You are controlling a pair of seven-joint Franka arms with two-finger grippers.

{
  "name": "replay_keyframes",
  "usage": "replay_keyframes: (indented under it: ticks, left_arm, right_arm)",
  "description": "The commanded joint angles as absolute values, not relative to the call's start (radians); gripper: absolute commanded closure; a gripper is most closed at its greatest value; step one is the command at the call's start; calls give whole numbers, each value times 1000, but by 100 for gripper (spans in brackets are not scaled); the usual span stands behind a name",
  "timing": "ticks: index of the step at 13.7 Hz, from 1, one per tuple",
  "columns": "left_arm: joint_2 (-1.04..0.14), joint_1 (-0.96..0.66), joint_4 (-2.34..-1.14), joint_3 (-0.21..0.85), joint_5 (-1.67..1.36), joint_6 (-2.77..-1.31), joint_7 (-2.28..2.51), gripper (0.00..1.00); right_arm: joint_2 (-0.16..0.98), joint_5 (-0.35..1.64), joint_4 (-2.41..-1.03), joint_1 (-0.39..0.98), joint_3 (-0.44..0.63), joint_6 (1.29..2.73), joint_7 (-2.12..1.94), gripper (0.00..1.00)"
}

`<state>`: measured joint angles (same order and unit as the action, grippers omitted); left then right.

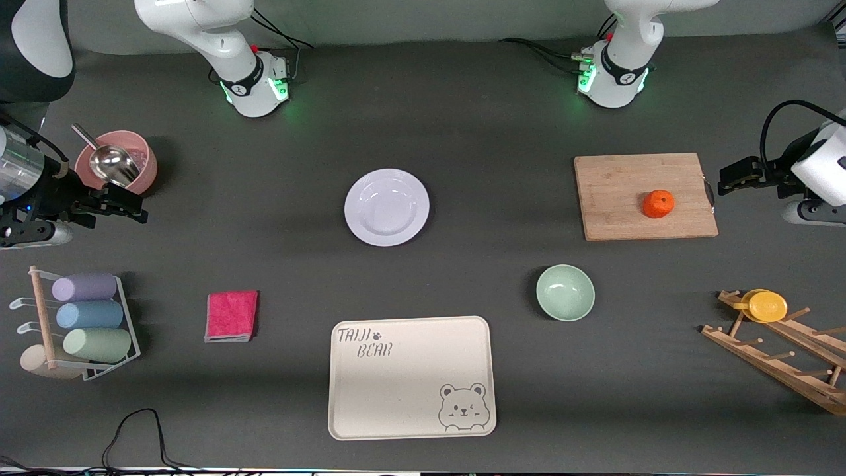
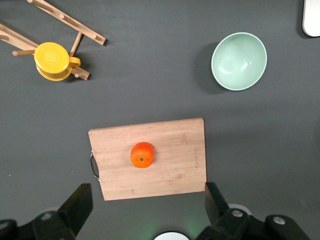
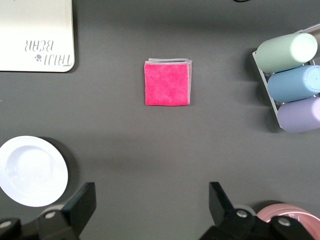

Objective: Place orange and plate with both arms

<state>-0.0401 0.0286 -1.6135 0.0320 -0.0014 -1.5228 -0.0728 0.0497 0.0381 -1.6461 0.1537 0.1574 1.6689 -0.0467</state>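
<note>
Orange fruit, the orange (image 1: 658, 203), sat on a wooden cutting board (image 1: 621, 198) in the upper right of the front view. It was toward the edge of the board that has the little metal handle. In the left wrist view the orange (image 2: 142, 154) showed near the middle of the board (image 2: 170, 155).

The plate (image 1: 386, 207) was white and shiny. It lay flat on the dark counter (image 1: 462, 132) near the middle of the front view, well apart from the orange. A part of the plate (image 3: 31, 171) showed in the right wrist view too.

A pale green bowl (image 1: 565, 292) sat lower in the front view than the board. A cream tray (image 1: 410, 377) with a bear on it lay at the bottom middle. A folded pink cloth (image 1: 231, 316) lay beside the tray, toward the right arm's end.

The left end effector (image 1: 722, 180) hung at the right edge of the front view, just beside the board. Its fingers (image 2: 77, 205) were spread wide and held nothing.

The right end effector (image 1: 140, 209) hung at the left edge, beside a pink bowl (image 1: 142, 165) with a metal scoop (image 1: 109, 162) in it. Its fingers (image 3: 82, 205) were spread wide too, and held nothing.
</note>
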Motion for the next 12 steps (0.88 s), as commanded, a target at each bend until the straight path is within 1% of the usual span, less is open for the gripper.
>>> replay_keyframes:
  ticks: [1, 6, 7, 9, 12]
  left_arm:
    - [-51, 20, -1585, 29, 2, -1493, -57, 0]
    - [-48, 29, -1588, 29, 5, -1482, -61, 0]
    - [-34, 32, -1604, 26, 12, -1482, -66, 0]
    - [24, 52, -1666, 20, 31, -1486, -107, 0]
    - [161, 127, -1813, 20, 38, -1511, -185, 0]
  right_arm:
    - [69, 49, -1615, 163, 163, 1654, -20, 0]
    - [69, 49, -1615, 163, 163, 1654, -20, 0]
    - [69, 49, -1615, 163, 163, 1654, -20, 0]
    - [69, 49, -1615, 161, 164, 1654, -20, 0]
    - [90, 49, -1615, 163, 164, 1654, -17, 0]
